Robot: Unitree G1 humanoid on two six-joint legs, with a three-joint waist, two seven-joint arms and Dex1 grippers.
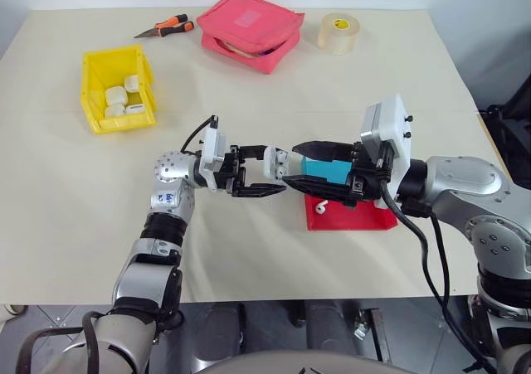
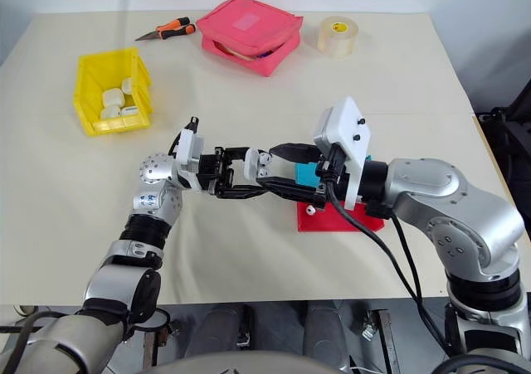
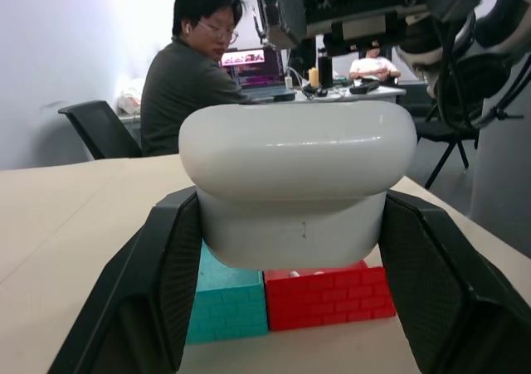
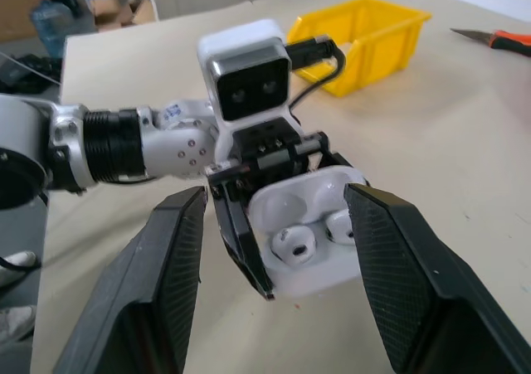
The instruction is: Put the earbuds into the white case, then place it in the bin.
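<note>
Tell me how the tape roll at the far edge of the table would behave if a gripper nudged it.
The tape roll lies flat on the table, so it would probably slide rather than roll. It looks stiff and ring-shaped and should keep its form. Its smooth, glossy side may be slippery to pinch.

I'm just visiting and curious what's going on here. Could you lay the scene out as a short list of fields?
left gripper: shut on the white case, held above the table
case lid: open, both earbuds seated inside
right gripper: open, its fingers either side of the case, not gripping
yellow bin: far left on the table, several white cases already in it
red tray: under the right gripper, one earbud lying in it
far edge: pliers, pink pouch, tape roll
</note>
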